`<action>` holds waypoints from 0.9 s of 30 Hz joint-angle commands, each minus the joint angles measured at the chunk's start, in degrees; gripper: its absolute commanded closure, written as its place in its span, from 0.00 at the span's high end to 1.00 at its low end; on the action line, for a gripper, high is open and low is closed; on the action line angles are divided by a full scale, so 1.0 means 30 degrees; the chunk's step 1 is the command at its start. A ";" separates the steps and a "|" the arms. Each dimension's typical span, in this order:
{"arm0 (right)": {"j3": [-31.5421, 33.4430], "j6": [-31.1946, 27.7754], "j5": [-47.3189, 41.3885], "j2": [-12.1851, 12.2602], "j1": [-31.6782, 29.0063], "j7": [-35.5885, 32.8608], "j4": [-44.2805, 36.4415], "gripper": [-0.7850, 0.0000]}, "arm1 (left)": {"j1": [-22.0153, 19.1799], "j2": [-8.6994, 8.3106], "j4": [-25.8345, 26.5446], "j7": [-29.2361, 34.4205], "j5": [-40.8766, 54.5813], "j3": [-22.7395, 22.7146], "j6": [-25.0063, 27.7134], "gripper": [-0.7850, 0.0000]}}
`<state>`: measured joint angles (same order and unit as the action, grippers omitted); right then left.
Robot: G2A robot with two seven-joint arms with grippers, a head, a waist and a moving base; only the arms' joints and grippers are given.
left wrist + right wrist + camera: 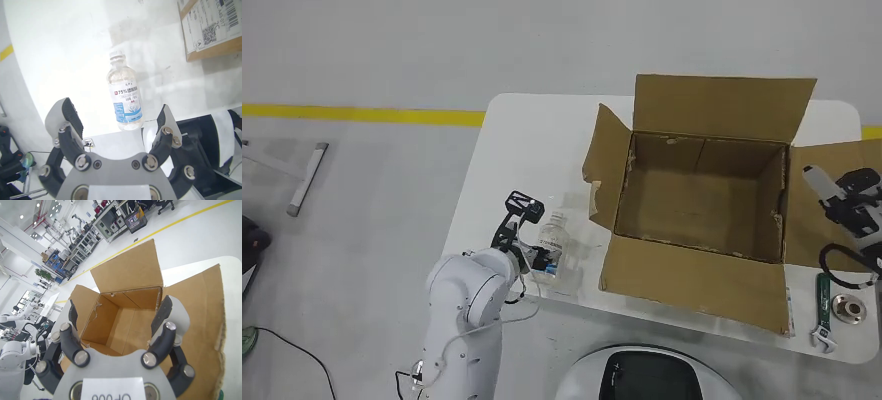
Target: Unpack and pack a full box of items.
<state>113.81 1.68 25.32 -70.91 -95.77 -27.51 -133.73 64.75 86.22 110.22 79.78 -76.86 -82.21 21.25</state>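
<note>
**Bottle flat on table, left end effector open behind it**

I see the clear bottle point(125, 98) lying on its side on the white table point(56, 47). It is close to the edge nearest the robot and to the left of the cardboard box point(702, 195). Its long axis runs from that near edge toward the far one. The white cap points away from the robot and, from the top, tips slightly toward the box. The base faces the left end effector point(115, 109), which hovers just behind it. That end effector is spread wide, with its pads point(72, 113) standing off either side of the bottle's line, clear of it, gripping nothing.

The box stands with all its flaps folded out. My right end effector point(118, 313) hangs over the right-hand flap, looking into the box, fingers wide apart and holding nothing. A green-handled wrench point(823, 300) lies on the table near the box's near right corner, with a round metal part point(847, 308) just beside it.
</note>
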 commanded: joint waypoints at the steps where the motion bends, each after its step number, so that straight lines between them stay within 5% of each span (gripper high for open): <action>1: -0.0200 0.0063 0.0103 0.0016 0.0042 -0.0011 0.0106 1.00 | -0.0320 -0.0064 -0.0820 0.0889 0.1422 -0.0283 -0.0024 1.00; 9: -0.0080 0.0041 0.0060 0.0092 0.0111 -0.0117 0.0482 1.00 | -0.1314 -0.0311 -0.3718 0.1493 0.4496 -0.0790 -0.0742 1.00; 18: 0.0324 0.0153 -0.0216 0.0189 0.0302 -0.0308 0.0636 1.00 | -0.2302 -0.0662 -0.6571 0.0817 0.4014 -0.0616 -0.1085 1.00; 21: 0.0330 0.0164 -0.1039 0.0191 0.0432 -0.0273 0.0816 1.00 | -0.2639 -0.0769 -0.7192 0.0815 0.3707 -0.0325 -0.0979 0.85; 24: 0.0521 0.0140 -0.1358 0.0228 0.0551 -0.0384 0.0992 1.00 | -0.2838 -0.0852 -0.7753 0.0537 0.3691 -0.0140 -0.1071 0.49; 27: 0.0659 0.0134 -0.1476 0.0266 0.0600 -0.0491 0.1023 1.00 | -0.2931 -0.0923 -0.8046 0.0367 0.3743 0.0122 -0.1147 0.31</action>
<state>115.64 2.09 20.96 -70.15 -93.99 -28.85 -130.64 56.02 83.54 86.33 81.06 -65.67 -82.19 17.86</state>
